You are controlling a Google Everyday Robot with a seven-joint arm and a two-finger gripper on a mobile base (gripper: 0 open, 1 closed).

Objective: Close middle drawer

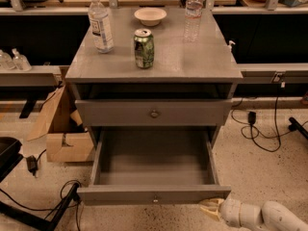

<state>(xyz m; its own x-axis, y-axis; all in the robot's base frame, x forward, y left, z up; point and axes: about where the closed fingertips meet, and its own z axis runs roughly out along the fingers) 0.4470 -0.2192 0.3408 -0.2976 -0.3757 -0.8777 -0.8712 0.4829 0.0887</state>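
Observation:
The middle drawer (154, 195) of the grey cabinet is pulled far out. Its deep box is empty and its flat front panel with a small round knob faces me. My gripper (210, 207), cream tipped on a white arm, is low at the bottom right. It points left, just under the right end of that drawer's front panel. I cannot tell whether it touches the panel. The drawer above (154, 113) has a round knob and stands only slightly out.
On the cabinet top (211, 57) stand two water bottles (101, 23) (193, 12), a green can (144, 48) and a small bowl (150, 16). A cardboard box (60, 129) sits at the left. Cables (262, 134) lie on the floor right, and a black stand (29, 211) is at the bottom left.

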